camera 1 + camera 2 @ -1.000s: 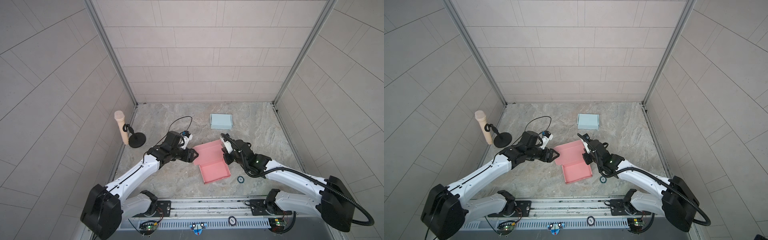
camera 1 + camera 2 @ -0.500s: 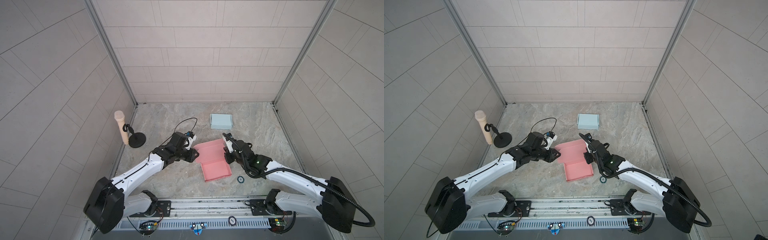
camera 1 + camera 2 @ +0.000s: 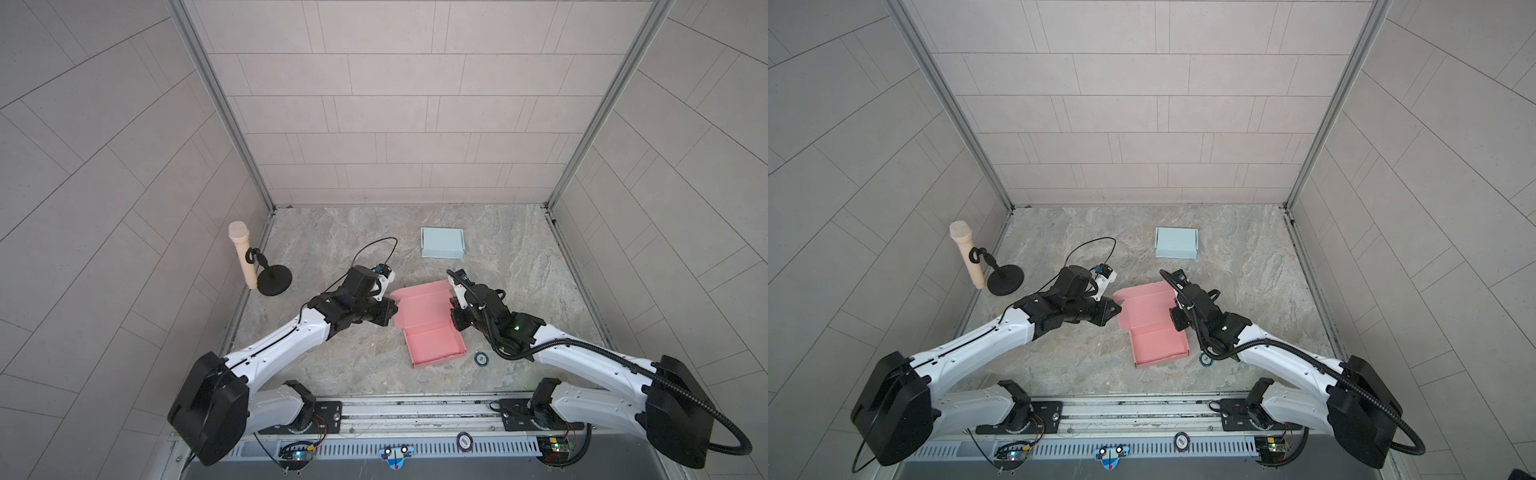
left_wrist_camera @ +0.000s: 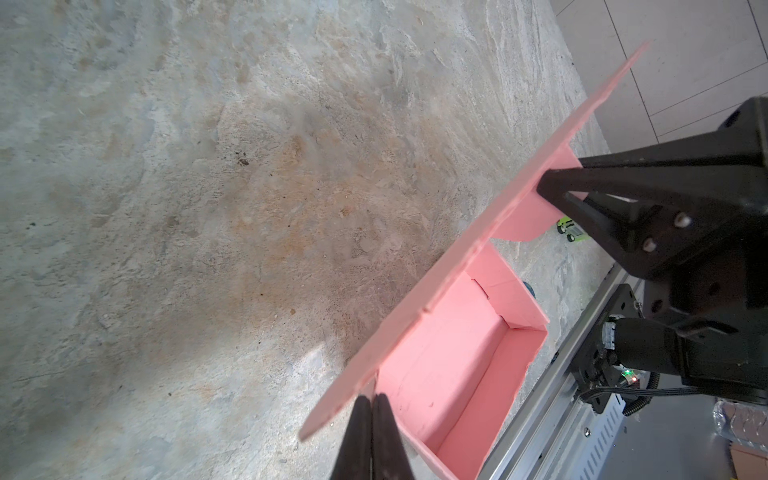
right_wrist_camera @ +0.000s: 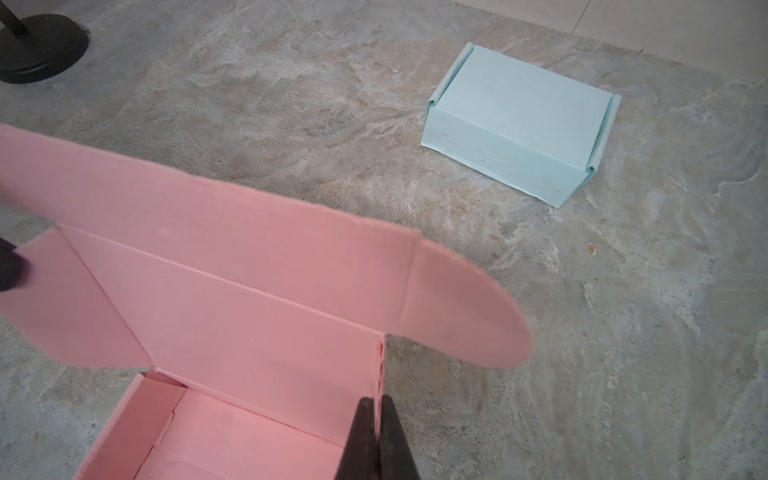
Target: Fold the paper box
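I find the pink box (image 3: 434, 345) tray nearest the rail (image 3: 415, 409), its raised lid (image 3: 419, 305) beyond, long axis running claw to claw. On the lid's left flap the left gripper (image 4: 371, 401) is pinched, apparently gripping; the right gripper (image 5: 380, 403) clamps its right edge, both equally near

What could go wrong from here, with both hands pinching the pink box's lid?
1. The left hand and right hand each pinch a thin edge of the lid; uneven pulling could twist or tear it.
2. The rounded side flap sticks outward and may catch outside the tray wall.
3. No hand holds the tray down; it could slide.
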You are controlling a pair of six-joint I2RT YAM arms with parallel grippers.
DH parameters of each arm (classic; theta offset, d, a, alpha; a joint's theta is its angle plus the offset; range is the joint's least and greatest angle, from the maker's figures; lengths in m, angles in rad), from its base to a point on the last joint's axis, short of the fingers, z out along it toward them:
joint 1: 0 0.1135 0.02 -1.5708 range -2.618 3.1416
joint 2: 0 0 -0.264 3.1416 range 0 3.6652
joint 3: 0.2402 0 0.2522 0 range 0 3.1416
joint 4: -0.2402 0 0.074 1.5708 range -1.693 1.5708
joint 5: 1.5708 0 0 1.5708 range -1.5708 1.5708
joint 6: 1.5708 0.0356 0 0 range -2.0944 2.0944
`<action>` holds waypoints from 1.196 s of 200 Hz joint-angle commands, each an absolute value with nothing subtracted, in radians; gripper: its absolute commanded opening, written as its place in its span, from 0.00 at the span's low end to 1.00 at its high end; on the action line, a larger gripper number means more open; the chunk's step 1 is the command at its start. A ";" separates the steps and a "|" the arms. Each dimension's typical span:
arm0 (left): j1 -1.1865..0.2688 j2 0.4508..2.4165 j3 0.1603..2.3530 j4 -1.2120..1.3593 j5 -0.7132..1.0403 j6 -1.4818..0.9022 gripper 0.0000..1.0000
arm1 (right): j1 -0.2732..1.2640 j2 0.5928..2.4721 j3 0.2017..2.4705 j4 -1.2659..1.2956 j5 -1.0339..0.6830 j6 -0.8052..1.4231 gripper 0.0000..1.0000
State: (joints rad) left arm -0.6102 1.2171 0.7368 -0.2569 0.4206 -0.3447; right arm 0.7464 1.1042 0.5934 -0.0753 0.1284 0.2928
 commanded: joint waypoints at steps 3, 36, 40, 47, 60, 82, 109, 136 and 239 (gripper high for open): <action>-0.615 1.198 0.746 -0.266 0.385 -0.356 0.00 | 0.752 1.081 0.586 -0.077 0.160 0.316 0.00; -0.615 1.183 0.793 -0.268 0.309 -0.378 0.00 | 0.786 1.098 0.596 -0.032 0.184 0.345 0.03; -0.615 1.183 0.798 -0.268 0.298 -0.379 0.00 | 0.791 1.103 0.598 -0.023 0.189 0.350 0.03; -0.615 1.185 0.807 -0.261 0.279 -0.380 0.00 | 0.801 1.113 0.604 -0.010 0.204 0.358 0.04; -0.615 1.194 0.818 -0.247 0.245 -0.382 0.00 | 0.822 1.138 0.611 0.021 0.227 0.369 0.06; -0.616 1.208 0.815 -0.193 0.193 -0.388 0.00 | 0.849 1.196 0.649 0.062 0.263 0.383 0.09; -0.615 1.225 0.782 -0.111 0.126 -0.401 0.00 | 0.862 1.268 0.682 0.089 0.307 0.406 0.11; -0.615 1.225 0.725 -0.021 0.080 -0.410 0.00 | 0.864 1.299 0.701 0.105 0.345 0.427 0.13; -0.649 1.175 0.454 0.362 0.010 -0.400 0.00 | 0.898 1.382 0.750 0.048 0.481 0.524 0.15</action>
State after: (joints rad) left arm -0.6357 1.1873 0.4885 0.2729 0.0303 -0.4034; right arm 0.8742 1.3689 0.7151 0.0757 0.4129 0.4755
